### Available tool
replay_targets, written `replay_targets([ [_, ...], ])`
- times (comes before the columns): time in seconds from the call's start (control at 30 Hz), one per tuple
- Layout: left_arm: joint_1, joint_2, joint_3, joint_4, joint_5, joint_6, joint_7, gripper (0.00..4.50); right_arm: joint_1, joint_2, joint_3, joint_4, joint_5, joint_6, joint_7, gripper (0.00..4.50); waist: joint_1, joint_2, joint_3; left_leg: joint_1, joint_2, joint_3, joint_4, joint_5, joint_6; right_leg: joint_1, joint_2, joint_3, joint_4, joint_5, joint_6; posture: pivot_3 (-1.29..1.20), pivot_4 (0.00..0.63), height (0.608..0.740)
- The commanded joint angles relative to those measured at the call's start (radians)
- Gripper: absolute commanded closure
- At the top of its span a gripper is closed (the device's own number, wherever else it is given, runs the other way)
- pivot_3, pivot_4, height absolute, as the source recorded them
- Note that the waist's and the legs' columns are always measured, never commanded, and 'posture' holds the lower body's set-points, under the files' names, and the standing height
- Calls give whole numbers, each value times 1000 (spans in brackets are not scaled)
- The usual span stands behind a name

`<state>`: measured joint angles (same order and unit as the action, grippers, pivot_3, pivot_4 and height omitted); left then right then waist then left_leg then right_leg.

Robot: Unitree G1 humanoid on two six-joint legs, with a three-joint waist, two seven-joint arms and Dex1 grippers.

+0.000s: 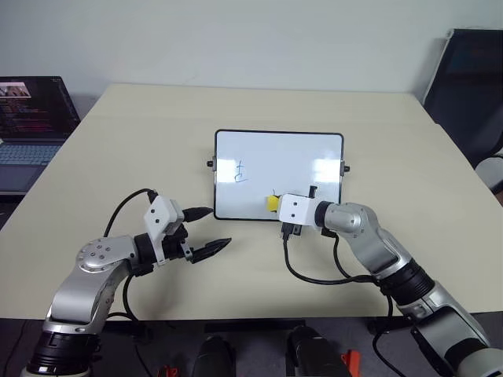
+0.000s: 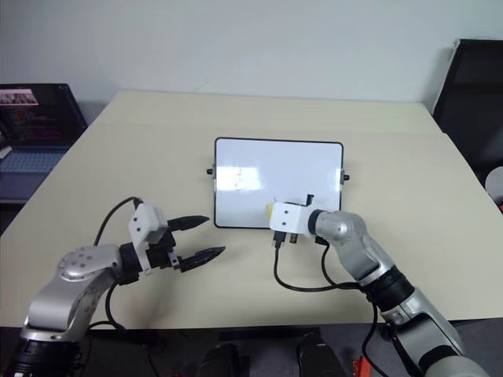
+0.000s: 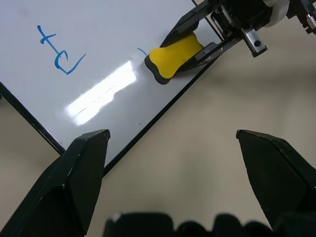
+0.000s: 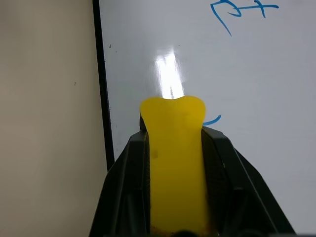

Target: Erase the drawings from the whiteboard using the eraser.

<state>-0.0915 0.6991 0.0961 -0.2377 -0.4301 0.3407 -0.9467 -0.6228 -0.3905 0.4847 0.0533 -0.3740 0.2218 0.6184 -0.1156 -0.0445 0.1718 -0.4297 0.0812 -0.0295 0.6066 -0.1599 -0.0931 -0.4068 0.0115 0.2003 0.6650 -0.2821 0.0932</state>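
The whiteboard (image 1: 291, 157) stands tilted in the middle of the table. One of the drawings (image 1: 241, 170) is a blue scribble on its left part, also seen from the right wrist as scribble (image 4: 237, 10). A short blue stroke (image 4: 213, 120) shows just beside the eraser (image 1: 272, 203). The yellow eraser (image 4: 175, 158) rests on the board near its front edge, and my right gripper (image 1: 277, 206) is shut on it. My left gripper (image 1: 214, 228) hovers open over the bare table, in front of the board's left front corner, with nothing between its fingers.
An open laptop (image 1: 31, 118) stands past the table's left edge. A dark chair (image 1: 471, 86) is at the back right. A black cable (image 1: 314, 279) loops on the table (image 1: 157, 141) under my right forearm.
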Motion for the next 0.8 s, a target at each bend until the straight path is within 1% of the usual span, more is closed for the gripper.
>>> replay_targets([
  [0.03,-1,2,12,-32,-6,-12,2,0,-54,2,-78,82,-53,15,-127,3397,-2,0,0,0,0,0,0,0,0,0,0,0,0,0,0,0,150,740],
  [0.17,2,2,12,-35,-7,-10,4,0,-34,-21,-53,80,-38,25,-65,3398,2,-1,0,0,-1,0,1,0,0,1,0,1,-1,0,0,0,150,740],
  [0.33,1,2,13,-40,-9,-5,7,0,16,-65,4,14,-27,31,81,3398,2,-1,-1,0,-1,0,1,0,0,1,-1,1,-1,0,0,0,150,740],
  [0.43,0,2,11,-42,-10,-3,8,0,22,-79,26,-10,-46,16,118,3398,0,-1,-1,0,0,0,-1,0,0,0,0,0,-1,0,0,0,150,740],
  [0.57,-2,3,10,-44,-11,0,9,0,3,-69,10,2,-69,3,73,3398,0,-1,0,0,0,0,-2,0,0,-1,0,0,-1,0,0,0,150,740],
  [0.63,-3,2,9,-44,-11,1,10,0,-29,-36,-38,31,-85,-5,-31,3398,-1,-1,0,0,0,0,-1,0,0,-1,0,0,-1,0,0,0,150,740],
  [0.7,-4,2,9,-45,-12,2,11,0,-49,-15,-72,48,-84,-7,-98,3398,-4,0,0,0,0,0,-1,0,0,-1,0,1,-1,0,0,0,150,740],
  [0.8,2,4,16,-43,-15,1,15,0,-34,5,-106,21,-29,20,-85,3398,-4,-1,0,0,-1,0,-1,0,0,-2,0,1,-1,0,0,0,150,740],
])
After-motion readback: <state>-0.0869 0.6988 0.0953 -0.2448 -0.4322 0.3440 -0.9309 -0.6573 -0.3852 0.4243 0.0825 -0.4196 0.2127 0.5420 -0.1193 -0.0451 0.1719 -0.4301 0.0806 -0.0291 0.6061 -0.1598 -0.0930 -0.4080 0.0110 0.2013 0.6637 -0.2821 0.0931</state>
